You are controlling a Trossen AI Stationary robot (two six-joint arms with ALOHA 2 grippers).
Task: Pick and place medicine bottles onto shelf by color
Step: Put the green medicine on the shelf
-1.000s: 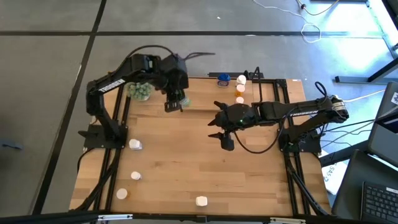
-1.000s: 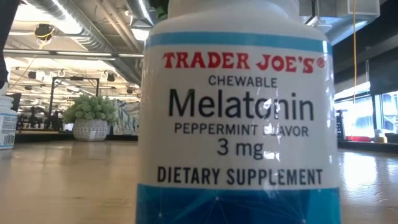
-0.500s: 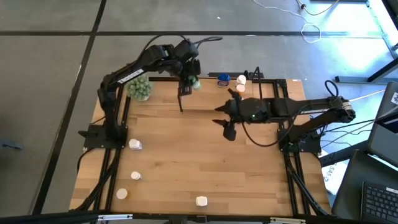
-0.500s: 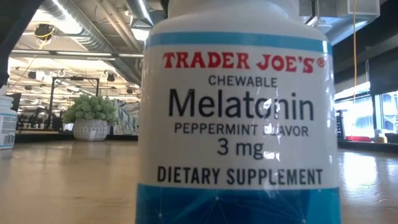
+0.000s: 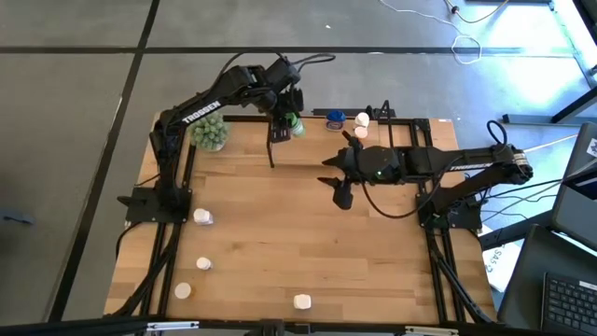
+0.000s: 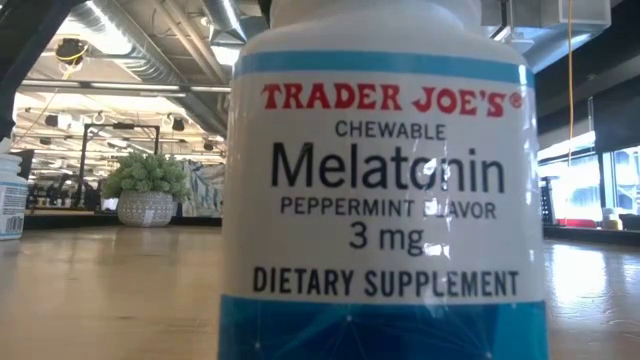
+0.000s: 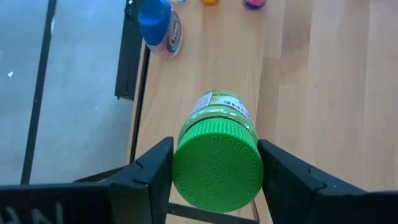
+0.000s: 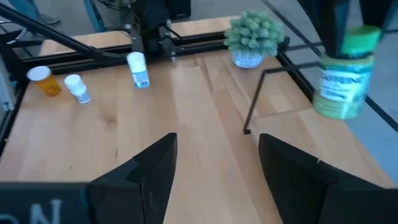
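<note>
My left gripper hangs over the table's far edge, shut on a green-capped bottle with a pale green label, also seen as the bottle in the right wrist view. The shelf, a light board with black end frames, lies below it. On its right part are a blue bottle standing upright, a white one and an orange one. My right gripper hovers open over the table's middle, holding nothing. My left gripper pinches the bottle's green cap between its two fingers, one on each side of the cap. The fingers come down at it from above, slanting. The bottle hangs below them, slightly tilted and clear of the shelf board.
A green plant ball in a pot stands at the far left corner. Several white bottles stand along the near left, one at the near edge. A white melatonin bottle fills the low view.
My left gripper has carried the green-capped bottle toward the far edge and a little right, from above the shelf's left end to beside the blue bottle, still shut on it. My right gripper has drifted slightly toward the far edge and rolled at the wrist, staying open.
</note>
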